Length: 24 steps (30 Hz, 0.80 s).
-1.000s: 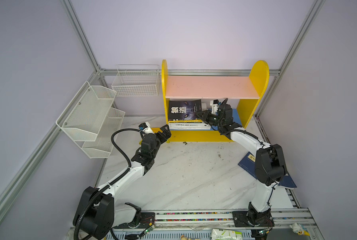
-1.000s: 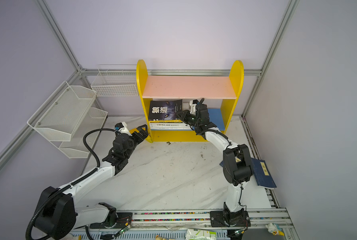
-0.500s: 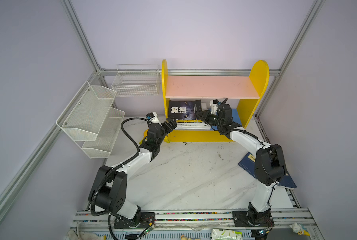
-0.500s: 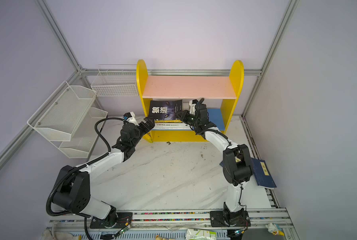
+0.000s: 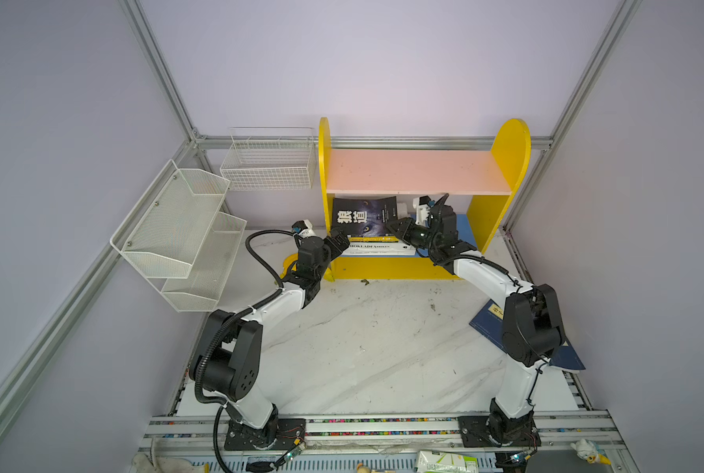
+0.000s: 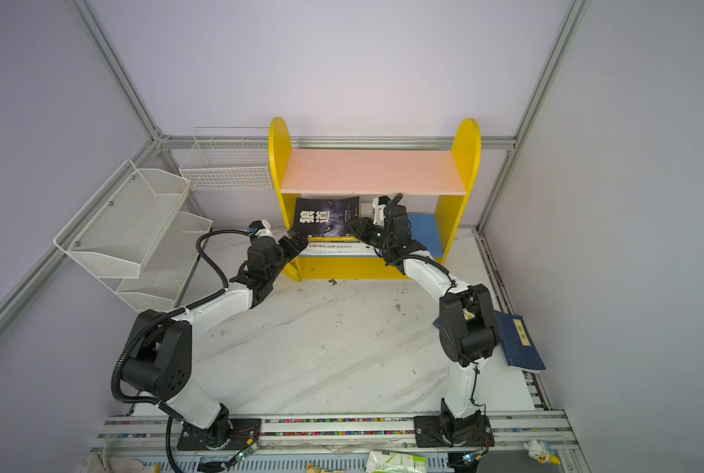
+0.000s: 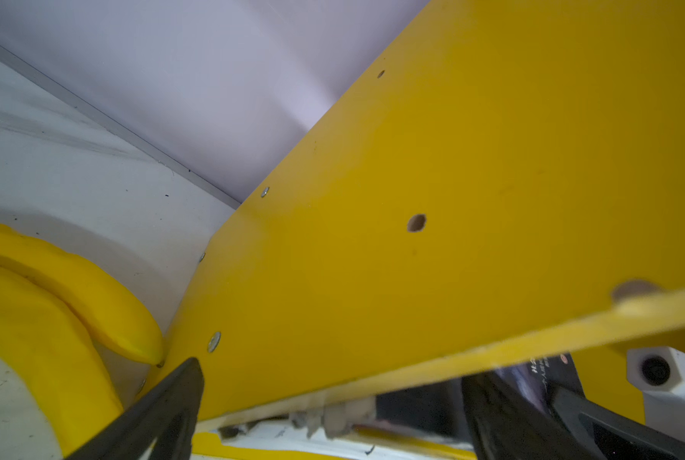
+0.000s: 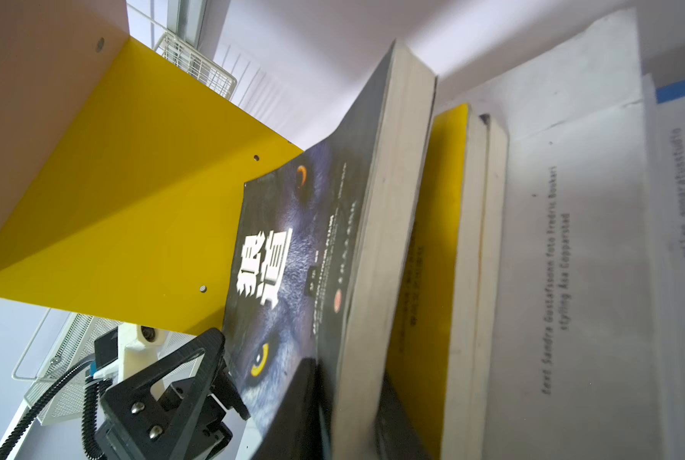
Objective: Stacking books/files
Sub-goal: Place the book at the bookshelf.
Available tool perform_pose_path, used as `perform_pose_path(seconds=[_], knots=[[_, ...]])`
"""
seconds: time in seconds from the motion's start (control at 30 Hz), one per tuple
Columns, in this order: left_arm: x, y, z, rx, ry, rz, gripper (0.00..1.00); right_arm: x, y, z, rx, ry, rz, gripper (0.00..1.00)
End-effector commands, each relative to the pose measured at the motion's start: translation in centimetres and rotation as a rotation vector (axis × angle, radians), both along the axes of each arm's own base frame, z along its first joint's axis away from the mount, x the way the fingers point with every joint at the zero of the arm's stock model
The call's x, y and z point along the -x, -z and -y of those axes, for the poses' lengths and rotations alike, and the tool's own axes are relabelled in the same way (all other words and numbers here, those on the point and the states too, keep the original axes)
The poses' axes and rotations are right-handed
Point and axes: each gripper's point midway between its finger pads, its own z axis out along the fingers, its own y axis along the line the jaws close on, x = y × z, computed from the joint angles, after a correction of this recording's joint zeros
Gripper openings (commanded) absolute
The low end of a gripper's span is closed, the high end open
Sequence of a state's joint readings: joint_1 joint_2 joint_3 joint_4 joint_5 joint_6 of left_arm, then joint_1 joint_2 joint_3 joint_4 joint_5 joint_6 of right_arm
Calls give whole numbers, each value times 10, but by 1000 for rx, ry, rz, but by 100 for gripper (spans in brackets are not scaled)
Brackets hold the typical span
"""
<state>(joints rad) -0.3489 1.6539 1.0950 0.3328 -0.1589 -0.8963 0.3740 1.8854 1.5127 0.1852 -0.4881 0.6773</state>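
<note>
Inside the yellow shelf (image 5: pixel 416 176), the right gripper (image 8: pixel 345 382) clamps the black wolf-eyed book (image 5: pixel 362 217) by its page edge, tilted above a yellow book (image 8: pixel 432 259) and a white book (image 5: pixel 377 249); the left gripper (image 7: pixel 333 414) gapes wide astride the shelf's side panel (image 7: pixel 412 159).

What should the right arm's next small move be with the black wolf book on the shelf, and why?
Probably tip the black wolf book down flat onto the yellow book: the right tool pinches its edge, it leans up off that book, and the open left tool holds nothing.
</note>
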Motion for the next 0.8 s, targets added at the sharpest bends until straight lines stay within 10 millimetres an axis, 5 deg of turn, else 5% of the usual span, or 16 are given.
perform_pose_path(seconds=[0.0, 0.13, 0.37, 0.77], knots=[[-13, -40, -5, 40, -42, 62, 100, 2, 9, -2, 85, 0, 24, 26], [-13, -29, -6, 44, -52, 24, 100, 2, 6, 0, 94, 6, 32, 31], [-10, -13, -10, 41, -71, -19, 100, -4, 0, 10, 144, 66, 42, 56], [-9, -5, -16, 45, -96, -34, 100, -18, -6, 35, 258, 200, 60, 65]])
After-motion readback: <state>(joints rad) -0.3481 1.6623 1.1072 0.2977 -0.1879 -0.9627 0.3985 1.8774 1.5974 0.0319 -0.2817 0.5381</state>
